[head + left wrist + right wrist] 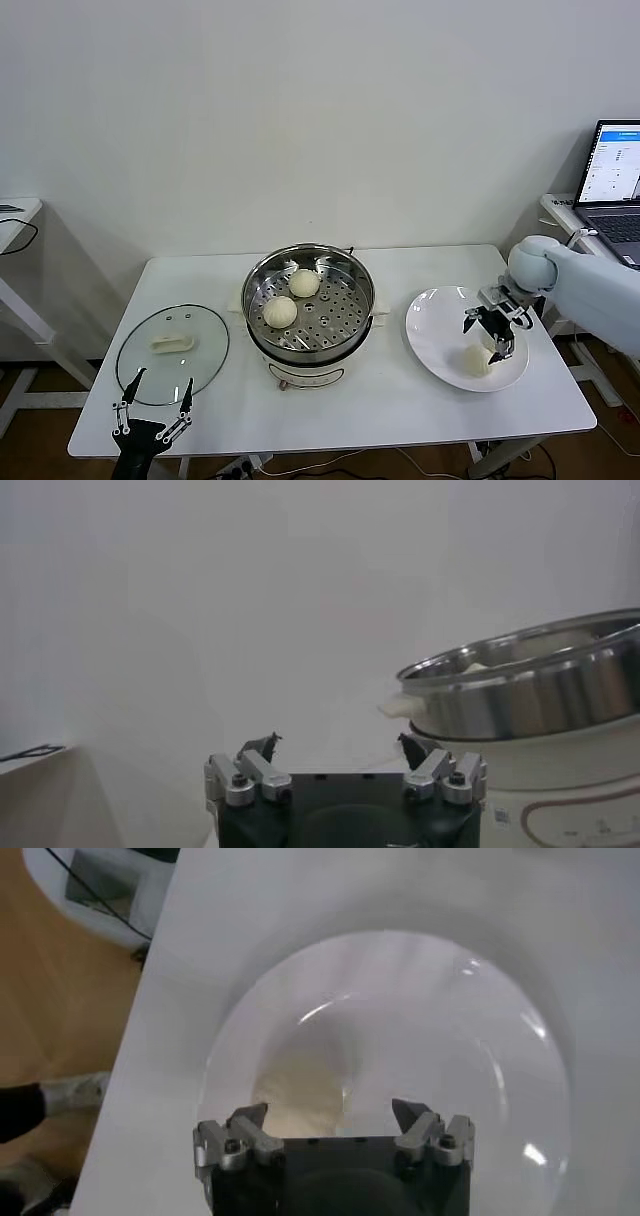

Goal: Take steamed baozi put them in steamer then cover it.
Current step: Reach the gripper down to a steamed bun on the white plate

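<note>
Head view first: steamer (pixel 310 312) at centre of the white worktop (pixel 400 400), two steamed baozi (pixel 291 297) sitting on its perforated tray, upper left part. Cover (pixel 172 354) flat on the worktop at lower left, handle up. Left tool (pixel 153 405) parked at the bottom left edge, spread wide, holding nothing. Right tool (pixel 497 331) at right of frame, over the white plate (pixel 430 320), prongs apart just above a third bun (laptop (pixel 612 180) at far right).

Left wrist view: left tool (pixel 340 746) at bottom centre, parted and empty; steamer (pixel 530 685) at right.

Right wrist view: right tool (pixel 331 1116) at bottom centre, wide open above the plate (pixel 450 1048), bun (pixel 300 1088) just beyond the tips, not gripped.
</note>
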